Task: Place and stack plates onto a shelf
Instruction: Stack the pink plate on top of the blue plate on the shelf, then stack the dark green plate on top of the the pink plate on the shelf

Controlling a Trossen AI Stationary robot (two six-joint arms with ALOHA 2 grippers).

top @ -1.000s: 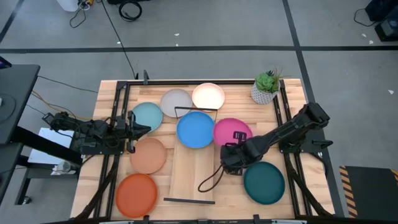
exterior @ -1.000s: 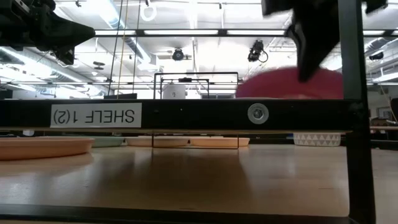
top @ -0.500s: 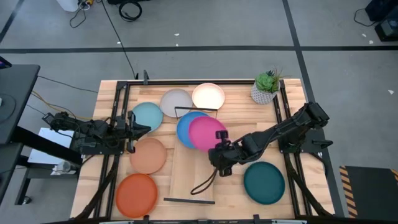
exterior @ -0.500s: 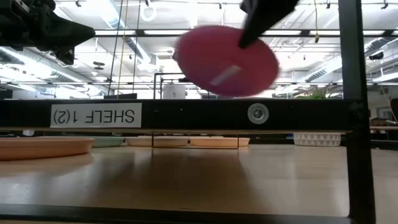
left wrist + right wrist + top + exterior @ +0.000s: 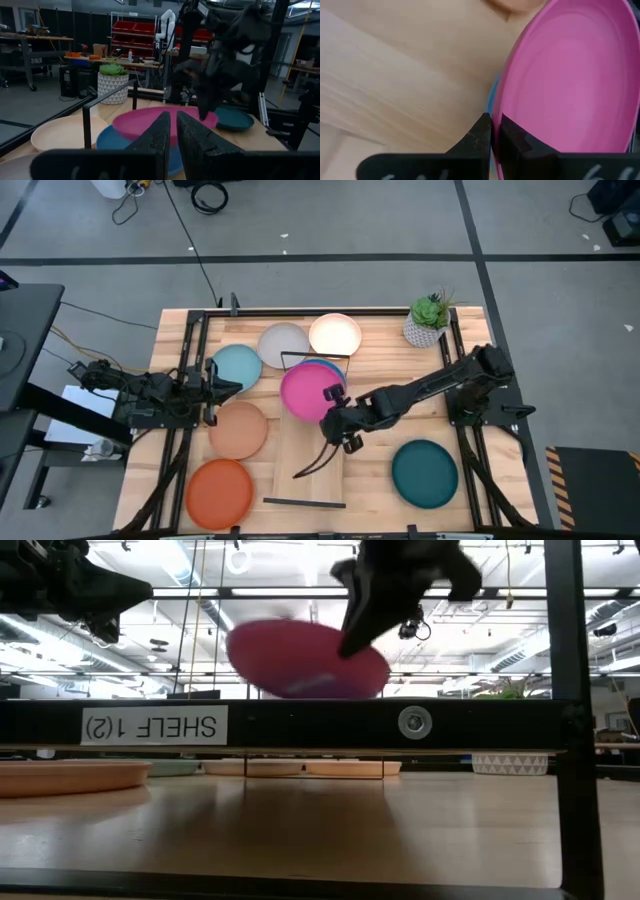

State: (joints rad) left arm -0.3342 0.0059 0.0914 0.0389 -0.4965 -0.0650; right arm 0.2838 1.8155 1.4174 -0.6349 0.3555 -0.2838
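Slatted tabletop (image 5: 470, 455) fills the middle of your high view; right gripper (image 5: 335, 408), fingers clamped on the magenta plate (image 5: 306, 391), holds it over the blue plate (image 5: 340, 367) at the shelf (image 5: 308, 450), 12 o'clock end. Your low view shows it airborne. Left gripper (image 5: 222, 380) waits at 9 o'clock, fingers together.

The right gripper (image 5: 494, 131) is pinching the rim of the magenta plate (image 5: 570, 75), its 2 fingers closed together, above the light-wood shelf (image 5: 395, 75).

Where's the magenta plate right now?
In the high view the magenta plate sits mid-table over the blue plate, at the shelf's far end, its rim held by the right pincer.
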